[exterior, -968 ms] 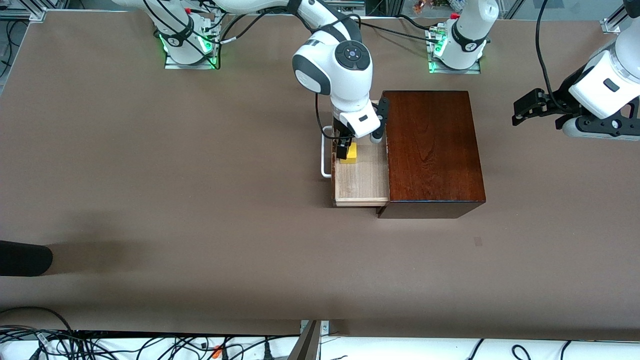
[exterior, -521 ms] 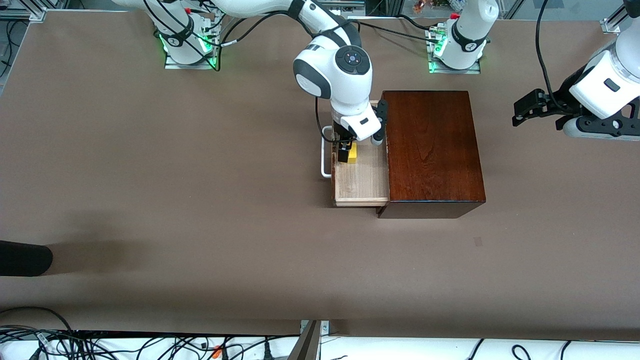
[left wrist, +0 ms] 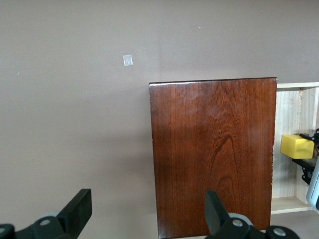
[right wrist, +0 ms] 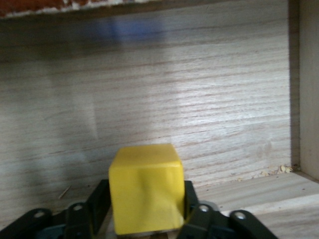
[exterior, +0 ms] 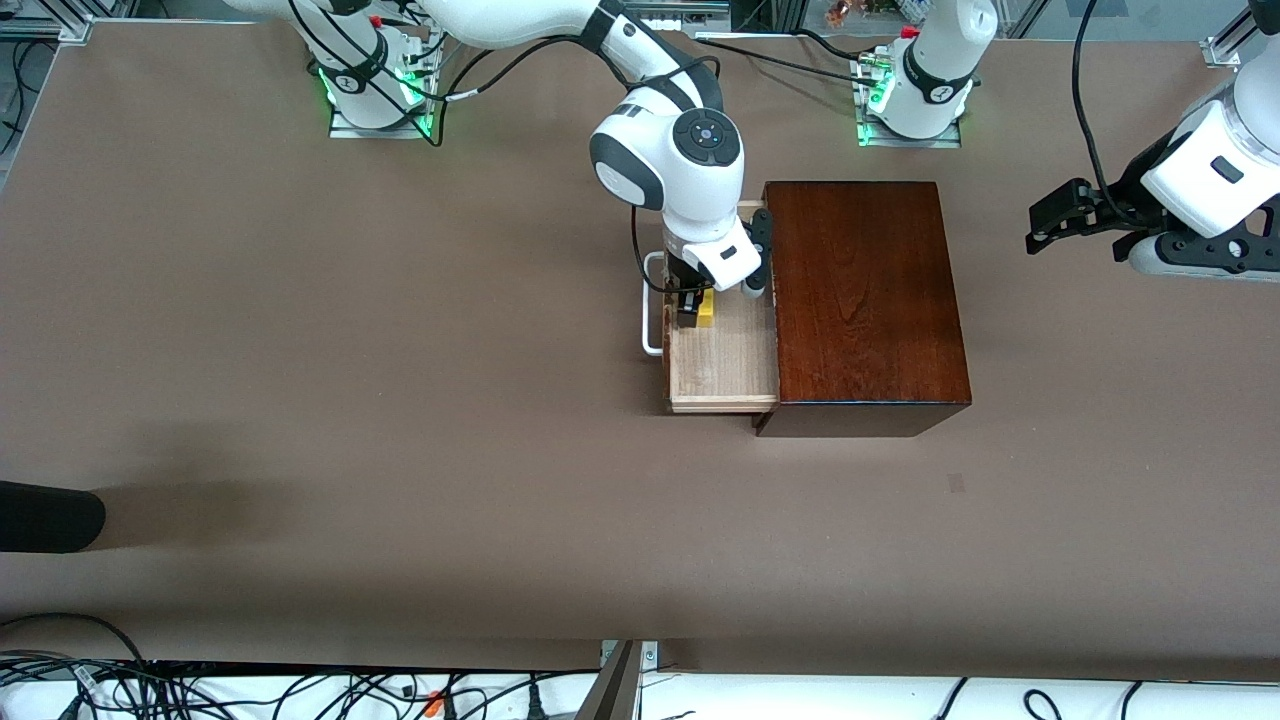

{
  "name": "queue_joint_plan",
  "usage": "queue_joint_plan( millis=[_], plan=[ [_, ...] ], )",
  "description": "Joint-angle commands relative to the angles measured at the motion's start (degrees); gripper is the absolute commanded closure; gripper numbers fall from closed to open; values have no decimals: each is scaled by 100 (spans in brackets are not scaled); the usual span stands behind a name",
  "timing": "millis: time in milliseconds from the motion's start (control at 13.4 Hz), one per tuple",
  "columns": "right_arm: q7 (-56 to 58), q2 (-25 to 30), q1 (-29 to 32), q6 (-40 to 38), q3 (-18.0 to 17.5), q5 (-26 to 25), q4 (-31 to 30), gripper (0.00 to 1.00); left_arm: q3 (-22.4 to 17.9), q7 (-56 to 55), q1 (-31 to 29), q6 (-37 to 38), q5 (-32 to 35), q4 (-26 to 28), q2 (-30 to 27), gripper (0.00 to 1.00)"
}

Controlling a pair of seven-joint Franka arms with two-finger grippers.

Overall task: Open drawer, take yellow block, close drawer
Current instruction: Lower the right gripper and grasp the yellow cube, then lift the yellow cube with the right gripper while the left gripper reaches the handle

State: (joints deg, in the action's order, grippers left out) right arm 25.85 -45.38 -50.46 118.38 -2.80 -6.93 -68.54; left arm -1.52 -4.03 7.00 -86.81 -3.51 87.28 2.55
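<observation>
The dark wooden box (exterior: 860,300) stands mid-table with its drawer (exterior: 722,365) pulled out toward the right arm's end, white handle (exterior: 650,310) in front. The yellow block (exterior: 707,310) is in the drawer, between the fingers of my right gripper (exterior: 692,310). In the right wrist view the gripper (right wrist: 146,195) is closing on the block (right wrist: 146,179), over the pale drawer floor (right wrist: 174,99). My left gripper (exterior: 1060,215) waits open in the air at the left arm's end. The left wrist view shows it (left wrist: 147,204) open over the box (left wrist: 214,149), and the block (left wrist: 296,146).
A black object (exterior: 45,515) juts in at the table edge toward the right arm's end, nearer the front camera. A small pale mark (exterior: 957,483) lies on the table nearer the camera than the box. Cables run along the front edge.
My right hand has shifted slightly toward the box, with the yellow block between its fingers. The left arm has barely moved.
</observation>
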Motion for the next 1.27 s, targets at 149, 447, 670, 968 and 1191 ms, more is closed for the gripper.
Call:
queue_joint_plan(
  millis=[149, 447, 670, 968, 1191],
  plan=[
    [87, -50, -8, -52, 42, -54, 183, 90, -42, 131, 21, -29, -9, -36, -35, 0],
    [-1, 64, -17, -455, 34, -19, 261, 91, -42, 122, 21, -125, -9, -36, -27, 0],
    [-106, 135, -17, -1463, 25, 25, 980, 91, -42, 122, 21, -152, -9, -36, -35, 0],
    [-256, 679, 176, -2213, 86, 95, 1123, 91, -24, 122, 30, -231, 26, -80, -35, 0],
    [-265, 1013, 860, -2451, 69, 288, 1114, 90, -33, 122, 47, -248, 167, -89, -35, 0]
  ],
)
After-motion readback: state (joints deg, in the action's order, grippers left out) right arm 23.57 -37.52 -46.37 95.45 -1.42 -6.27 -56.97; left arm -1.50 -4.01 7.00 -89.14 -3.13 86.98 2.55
